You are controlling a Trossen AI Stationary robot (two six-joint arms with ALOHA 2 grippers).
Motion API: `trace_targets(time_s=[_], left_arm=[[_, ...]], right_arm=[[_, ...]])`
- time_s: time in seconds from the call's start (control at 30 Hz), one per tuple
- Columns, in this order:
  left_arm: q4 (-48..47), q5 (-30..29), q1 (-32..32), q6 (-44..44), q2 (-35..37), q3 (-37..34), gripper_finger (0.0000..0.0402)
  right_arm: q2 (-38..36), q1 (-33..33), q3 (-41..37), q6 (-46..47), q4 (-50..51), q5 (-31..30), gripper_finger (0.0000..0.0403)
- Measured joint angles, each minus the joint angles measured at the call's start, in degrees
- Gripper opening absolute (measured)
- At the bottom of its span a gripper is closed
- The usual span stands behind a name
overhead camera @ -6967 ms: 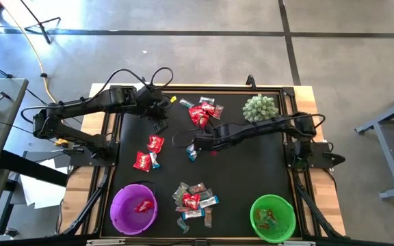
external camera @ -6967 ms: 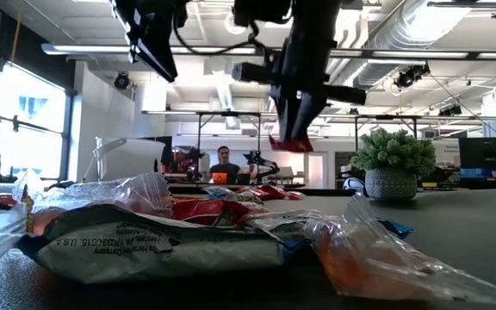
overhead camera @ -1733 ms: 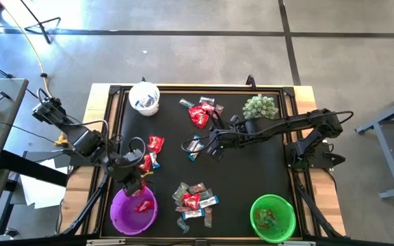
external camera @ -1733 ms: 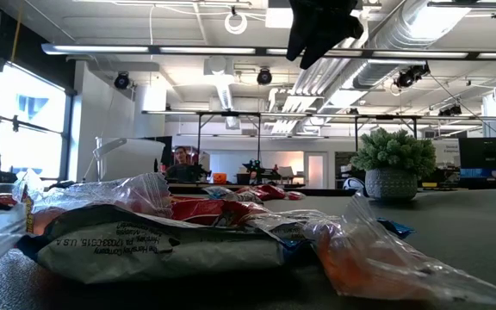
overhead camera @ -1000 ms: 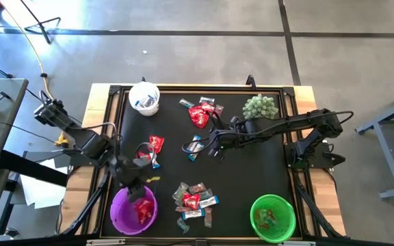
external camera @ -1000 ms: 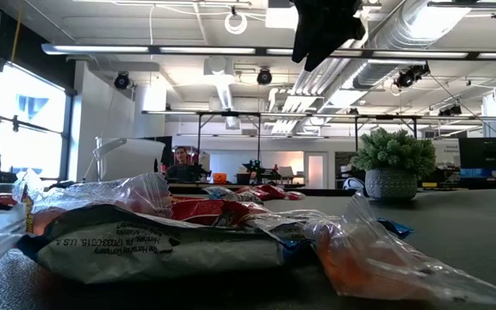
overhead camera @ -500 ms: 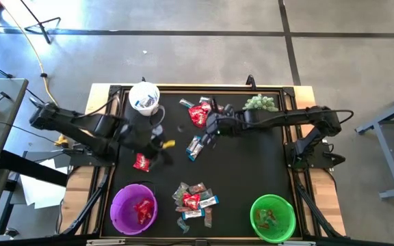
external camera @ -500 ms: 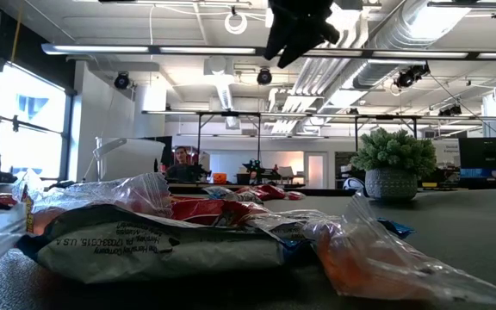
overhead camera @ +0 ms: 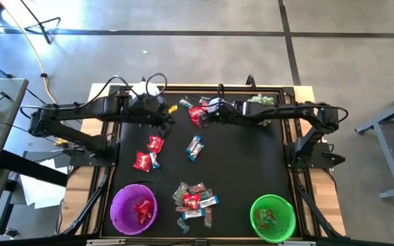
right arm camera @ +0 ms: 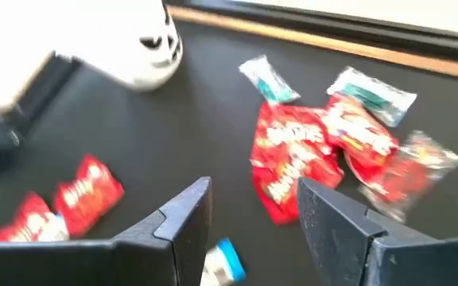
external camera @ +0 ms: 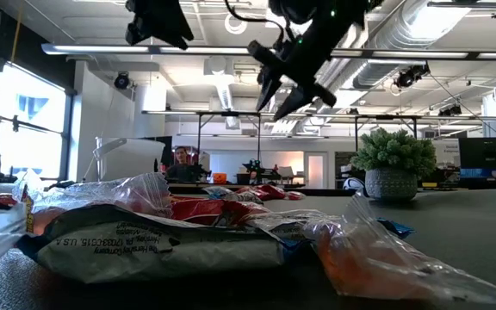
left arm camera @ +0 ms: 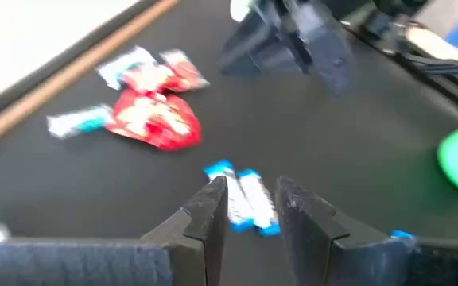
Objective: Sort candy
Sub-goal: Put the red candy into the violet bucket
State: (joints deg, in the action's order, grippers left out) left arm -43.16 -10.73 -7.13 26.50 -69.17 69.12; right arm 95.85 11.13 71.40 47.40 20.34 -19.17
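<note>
The white cup at the back left of the table (overhead camera: 252,164) is mostly hidden under the left arm in the high view, and the spiky green plant (overhead camera: 260,100) is largely covered by the right arm. In the low view the nearest wrappers are cut off by the frame; small print is seen on a white packet (external camera: 136,248) and can partly be read, and the name Hershey can be made out on it. The candy is found in several groups: a red cluster (overhead camera: 198,113) at the back centre, two red packets (overhead camera: 148,153) at mid-left, two blue-and-white bars (overhead camera: 194,147) at the centre lying with their long axes tilted slightly off front-to-back, and a mixed pile (overhead camera: 194,199) at the front centre. Red pieces are seen in the purple bowl (overhead camera: 117,200), mixed ones in the green bowl (overhead camera: 287,205). The left end effector (overhead camera: 163,115) is raised over the back left, fingers (left arm camera: 205,213) parted a little, nothing held. The right end effector (overhead camera: 209,109) is raised by the red cluster, fingers (right arm camera: 189,213) spread wide, empty.
</note>
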Motion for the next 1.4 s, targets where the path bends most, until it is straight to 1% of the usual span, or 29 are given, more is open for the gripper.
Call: trace_targets(time_s=[0.1, 0.2, 0.3, 0.43, 0.53, 0.63, 0.77, 0.87, 0.97, 1.07, 1.2, 1.33, 1.4], left_arm=[[0.1, -0.3, -3.8, -3.9, 0.0, 0.0, 0.0094], [0.2, -0.4, -7.5, -7.3, 0.0, 0.0, 0.0094], [0.3, -0.4, -10.7, -9.8, 0.0, 0.0, 0.0094], [1.1, 0.3, -14.3, -13.5, 0.0, 0.0, 0.0094], [2.0, 1.8, -16.6, -15.5, 0.0, 0.0, 0.0094], [3.4, 4.0, -18.7, -17.9, 0.0, 0.0, 0.0094], [4.5, 7.0, -21.3, -21.0, 0.0, 0.0, 0.0094], [4.5, 8.9, -22.9, -22.9, 0.0, 0.0, 0.0094], [4.5, 9.5, -24.1, -24.6, 0.0, 0.0, 0.0094], [4.5, 10.7, -25.0, -25.9, 0.0, 0.0, 0.0094], [4.5, 12.0, -26.1, -26.7, 0.0, 0.0, 0.0094], [4.5, 12.1, -26.9, -26.8, 0.0, 0.0, 0.0094], [4.5, 12.1, -27.3, -26.8, 0.0, 0.0, 0.0094]], right_arm=[[0.7, 1.9, -4.5, 4.7, -6.9, 0.7, 0.0181], [2.3, 3.5, -7.3, 10.7, -8.7, 1.7, 0.0181], [4.9, 4.4, -8.6, 17.3, -9.2, 3.0, 0.0181], [8.7, 4.8, -7.2, 17.8, -11.3, 4.5, 0.0181], [11.0, 4.9, -4.3, 14.6, -11.0, 4.7, 0.0181], [13.2, 5.6, 0.0, 8.0, -7.0, 5.7, 0.0181], [16.5, 6.9, 8.4, -4.3, 4.8, 7.2, 0.0181], [19.3, 7.5, 15.8, -12.9, 13.8, 7.2, 0.0181], [22.8, 8.0, 22.6, -20.0, 22.2, 7.2, 0.0181], [26.6, 8.4, 28.5, -23.9, 29.0, 8.0, 0.0181], [31.7, 9.4, 35.6, -26.0, 36.0, 10.0, 0.0181], [35.4, 10.2, 41.4, -29.4, 39.3, 9.7, 0.0181], [36.6, 10.3, 43.8, -31.0, 41.2, 8.5, 0.0181]])
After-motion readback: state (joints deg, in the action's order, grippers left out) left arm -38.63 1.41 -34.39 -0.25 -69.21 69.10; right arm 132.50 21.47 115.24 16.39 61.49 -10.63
